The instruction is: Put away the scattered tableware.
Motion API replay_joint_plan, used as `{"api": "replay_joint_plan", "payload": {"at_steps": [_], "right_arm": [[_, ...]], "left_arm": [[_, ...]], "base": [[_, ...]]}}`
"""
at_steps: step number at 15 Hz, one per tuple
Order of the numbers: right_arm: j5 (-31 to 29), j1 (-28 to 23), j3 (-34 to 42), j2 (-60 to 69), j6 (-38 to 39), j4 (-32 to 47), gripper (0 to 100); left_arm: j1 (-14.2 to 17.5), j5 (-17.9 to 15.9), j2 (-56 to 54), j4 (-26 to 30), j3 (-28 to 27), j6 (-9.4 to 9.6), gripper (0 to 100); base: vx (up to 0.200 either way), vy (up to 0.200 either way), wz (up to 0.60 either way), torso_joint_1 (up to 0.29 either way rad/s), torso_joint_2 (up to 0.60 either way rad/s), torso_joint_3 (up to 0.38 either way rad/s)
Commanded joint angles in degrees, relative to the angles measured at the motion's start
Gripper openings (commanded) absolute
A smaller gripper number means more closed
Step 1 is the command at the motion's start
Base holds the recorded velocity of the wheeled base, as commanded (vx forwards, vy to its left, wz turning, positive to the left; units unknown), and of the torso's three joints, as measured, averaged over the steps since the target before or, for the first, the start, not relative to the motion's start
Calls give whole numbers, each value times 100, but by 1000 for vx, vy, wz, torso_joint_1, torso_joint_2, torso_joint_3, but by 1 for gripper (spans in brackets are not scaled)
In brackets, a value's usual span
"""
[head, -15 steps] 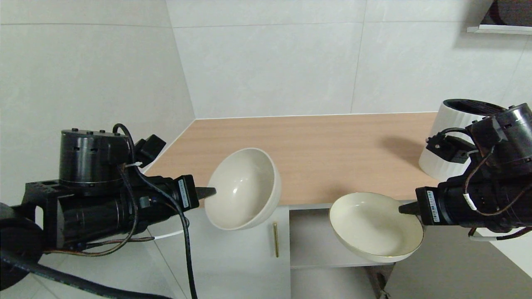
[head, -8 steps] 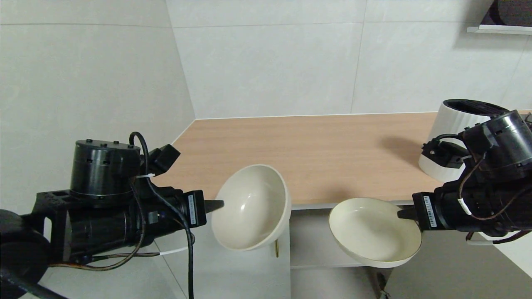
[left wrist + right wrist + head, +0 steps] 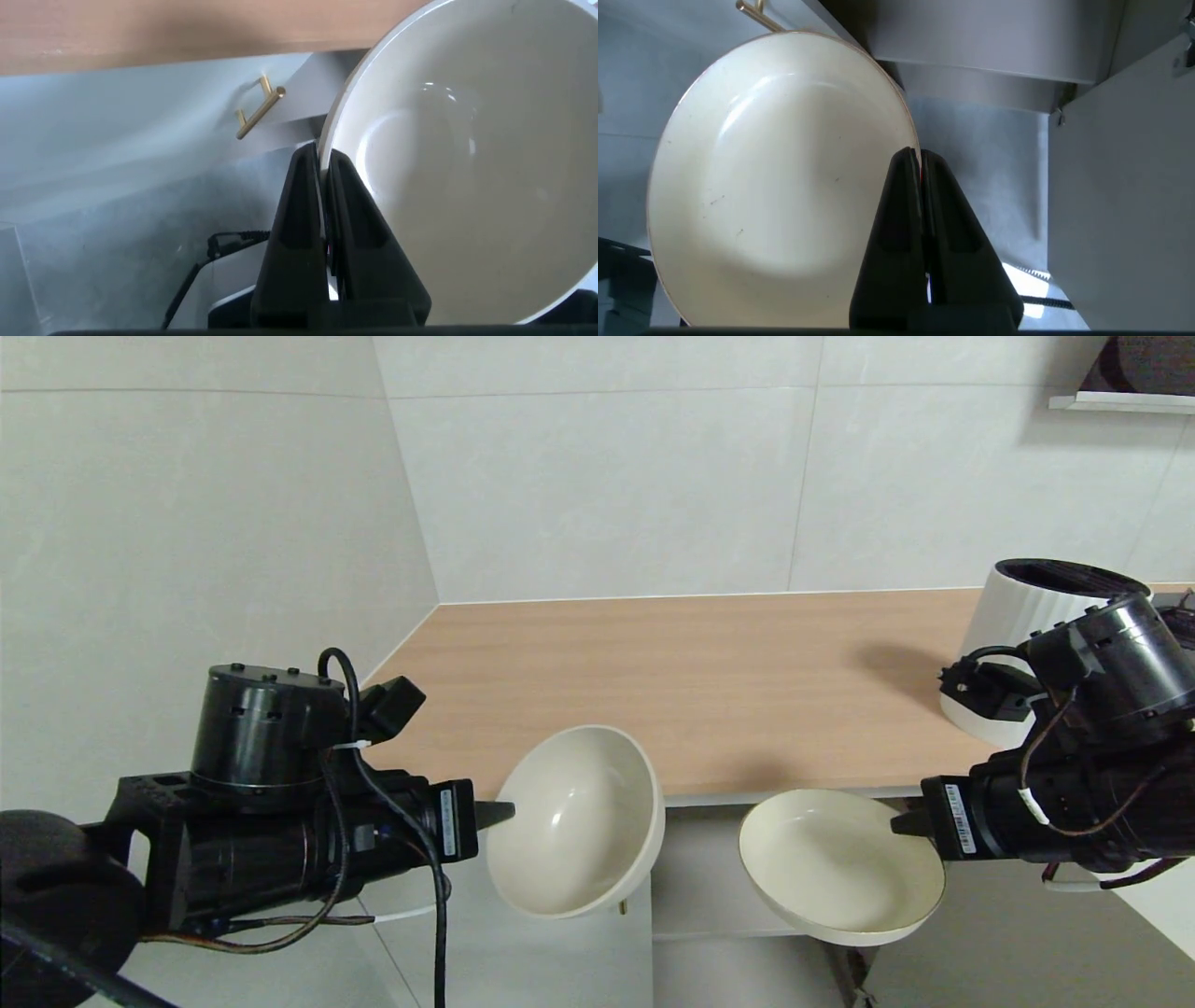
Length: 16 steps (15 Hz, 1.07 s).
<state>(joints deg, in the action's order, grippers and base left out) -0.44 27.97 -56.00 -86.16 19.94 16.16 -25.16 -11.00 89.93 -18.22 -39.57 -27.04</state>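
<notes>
My left gripper [image 3: 502, 813] is clamped on the rim of the deep bowl [image 3: 583, 821]. The bowl hangs just beyond my fingertips, tipped on edge, in the air in front of the wooden counter [image 3: 691, 681]. Past it, lower down, is a cabinet door with a brass handle [image 3: 259, 105].

My right gripper [image 3: 901, 823] is pinched shut on the rim of the shallow plate [image 3: 840, 863]. The plate juts out from those fingertips towards the bowl, close to level. Beyond it is the open cabinet compartment [image 3: 700, 887] under the counter edge. A white ribbed pot [image 3: 1027, 607] stands on the counter behind my right wrist.

I judge the picking-up done for these two pieces. Neither rests on anything yet, so carrying them into storage and letting go is what remains.
</notes>
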Motion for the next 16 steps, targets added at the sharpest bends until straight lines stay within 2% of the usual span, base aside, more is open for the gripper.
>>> {"api": "replay_joint_plan", "payload": {"at_steps": [1,4,16], "right_arm": [[0,7,2,-23,1,1,0],[0,-2,2,-41,1,1,0],[0,-2,2,-146,1,1,0]], "left_arm": [[-6,1,42,-6,2,-3,0],[-6,1,42,-6,2,-3,0],[-6,1,33,-14,2,-3,0]], "base": [[0,0,0,0,0,0],[0,0,0,-103,246,146],[0,0,0,-182,472,280]]}}
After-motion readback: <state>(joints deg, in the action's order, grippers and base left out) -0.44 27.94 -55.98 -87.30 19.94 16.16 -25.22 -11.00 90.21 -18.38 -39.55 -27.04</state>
